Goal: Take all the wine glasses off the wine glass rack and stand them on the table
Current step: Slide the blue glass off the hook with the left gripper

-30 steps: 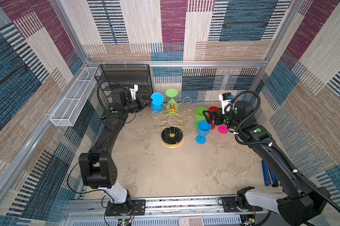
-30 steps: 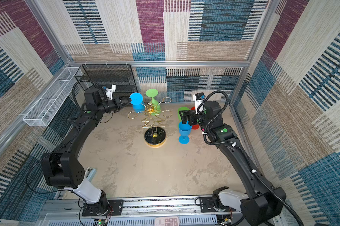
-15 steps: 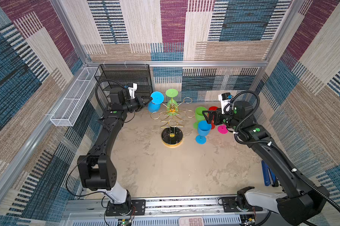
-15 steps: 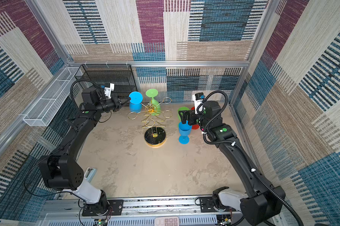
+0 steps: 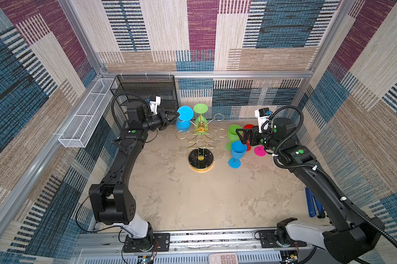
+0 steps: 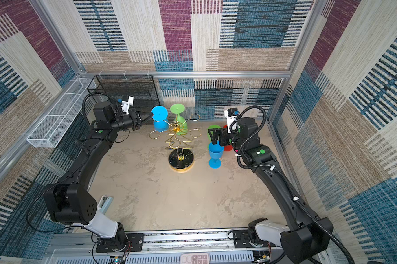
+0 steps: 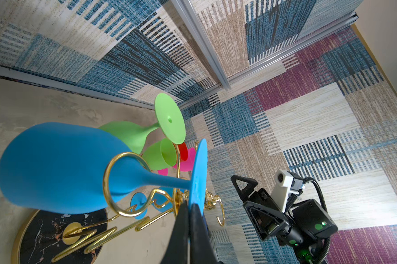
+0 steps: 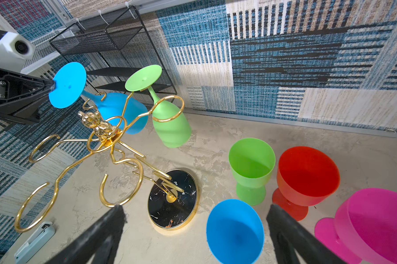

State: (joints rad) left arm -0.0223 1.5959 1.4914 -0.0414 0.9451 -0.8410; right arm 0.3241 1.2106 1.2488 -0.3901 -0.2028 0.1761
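Observation:
The gold wine glass rack (image 5: 201, 137) stands mid-table on its round black base (image 8: 172, 198). Upside down on it hangs a blue wine glass (image 7: 55, 169), its stem running through a gold ring arm (image 7: 124, 182). My left gripper (image 7: 189, 204) is shut on the rim of that glass's foot disc (image 5: 185, 113), reaching in from the left in both top views (image 6: 148, 117). A green wine glass (image 8: 170, 123) hangs in the neighbouring ring. My right gripper (image 8: 196, 209) is open, hovering right of the rack over a standing blue glass (image 8: 235, 230), holding nothing.
Green (image 8: 251, 166), red (image 8: 307, 173) and pink (image 8: 376, 221) glasses stand upright right of the rack. A black mesh shelf (image 5: 145, 91) and a white wire basket (image 5: 85, 114) line the back left. A pale blue device (image 8: 35, 240) lies on the table.
The left arm's wrist has drawn slightly leftward while gripping the blue glass's foot, which has barely moved. The right arm has not moved.

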